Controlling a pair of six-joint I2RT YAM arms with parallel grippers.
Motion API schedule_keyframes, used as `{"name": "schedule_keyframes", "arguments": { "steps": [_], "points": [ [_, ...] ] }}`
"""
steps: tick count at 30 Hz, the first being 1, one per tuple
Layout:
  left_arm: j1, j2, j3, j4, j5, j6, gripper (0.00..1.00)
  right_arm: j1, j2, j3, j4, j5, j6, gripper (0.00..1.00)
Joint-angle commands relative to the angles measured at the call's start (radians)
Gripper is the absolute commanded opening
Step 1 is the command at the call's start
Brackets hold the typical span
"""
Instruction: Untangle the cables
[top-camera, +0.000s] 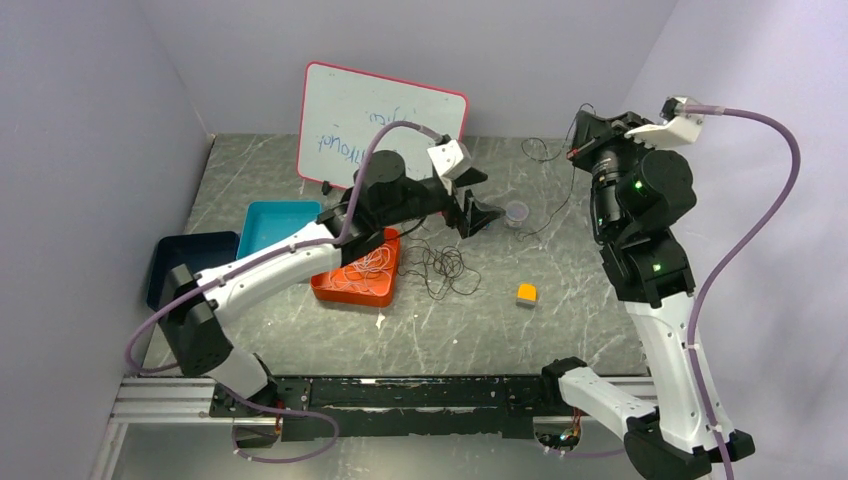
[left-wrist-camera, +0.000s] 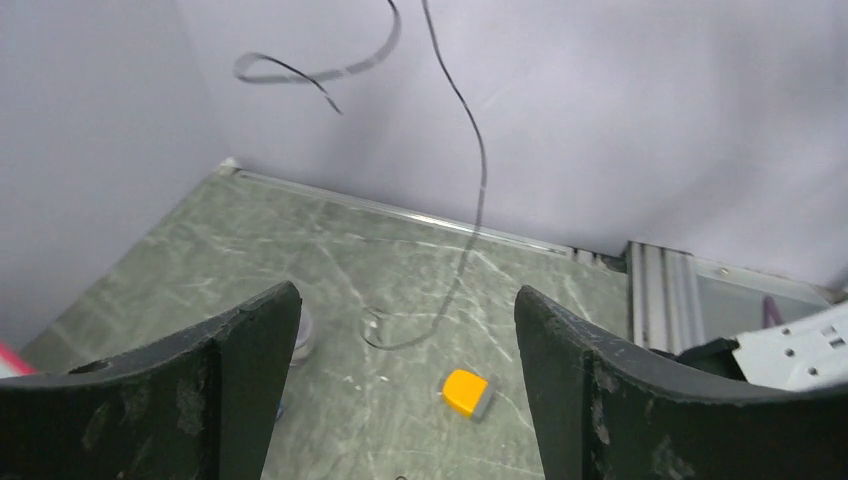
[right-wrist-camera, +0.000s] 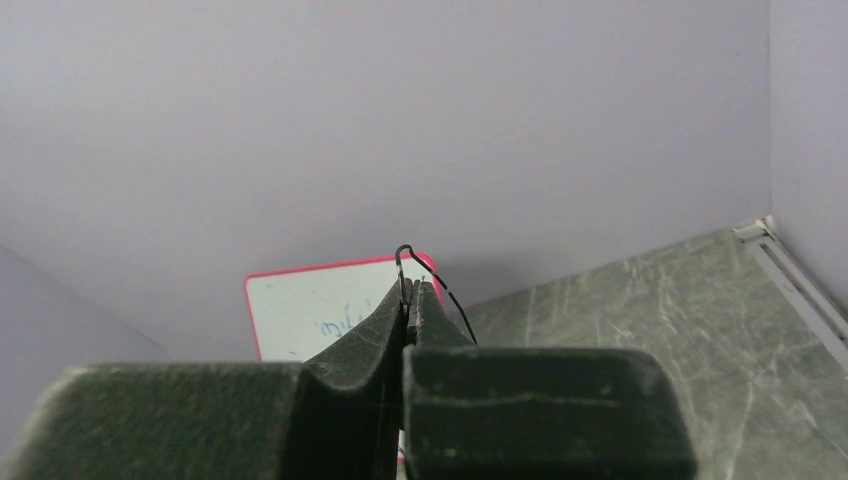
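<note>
Black cable (left-wrist-camera: 483, 170): a thin strand pinched at its top end in my right fingers (right-wrist-camera: 412, 305), which are closed tight on it and raised high over the far right of the bench (top-camera: 450, 330). It hangs slack, and its lower part curls on the bench near the small cup (top-camera: 517, 212).
Left fingers (top-camera: 485, 215): spread wide and holding nothing, high over the middle of the bench. They face the hanging strand, with the cup well below them.
Tangle (top-camera: 445, 265): dark loops lying on the bench just right of the orange tray (top-camera: 350, 297). Pale and reddish cables (top-camera: 368, 262) are heaped inside that tray.
Link: I cannot tell whether the lifted strand runs into the tangle.
Risk, slip: my right hold is only at the very tips on a hair-thin wire, so a tug from below could pull it free.
Risk, drag: if the strand is knotted into the loops, lifting higher could tighten the knot or haul the whole bundle along.
Risk, cup: my left fingers are too high for a sideways reach to tip the cup.
Risk, miss: the strand is thin and free to swing, so closing my left fingers may catch nothing.
Writing: the whiteboard (top-camera: 340, 110) carries blue handwriting, too small and turned to read. I see no brand or label on the orange block (top-camera: 526, 294).
</note>
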Motion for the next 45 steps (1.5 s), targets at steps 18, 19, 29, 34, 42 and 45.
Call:
{"name": "schedule_keyframes", "arguments": {
  "steps": [18,19,29,34,42,45],
  "points": [
    [-0.051,0.293,0.271,0.09,0.28,-0.051,0.79,0.005,0.034,0.065,0.014,-0.119,0.095,0.0],
    [-0.052,0.304,0.28,0.091,0.286,-0.056,0.78,0.005,0.035,0.068,0.011,-0.122,0.093,0.0],
    [-0.064,0.407,0.384,0.065,0.395,-0.103,0.39,0.005,0.027,0.063,0.007,-0.13,0.077,0.0],
    [-0.064,0.384,0.351,0.076,0.368,-0.11,0.08,0.005,0.023,0.056,0.013,-0.116,0.066,0.0],
    [-0.062,0.277,0.349,-0.082,0.265,-0.079,0.07,0.004,0.015,0.015,0.002,-0.018,-0.002,0.03],
    [-0.057,0.219,0.373,-0.176,0.243,-0.085,0.07,0.004,0.028,0.014,-0.017,-0.031,-0.016,0.2]
  ]
}}
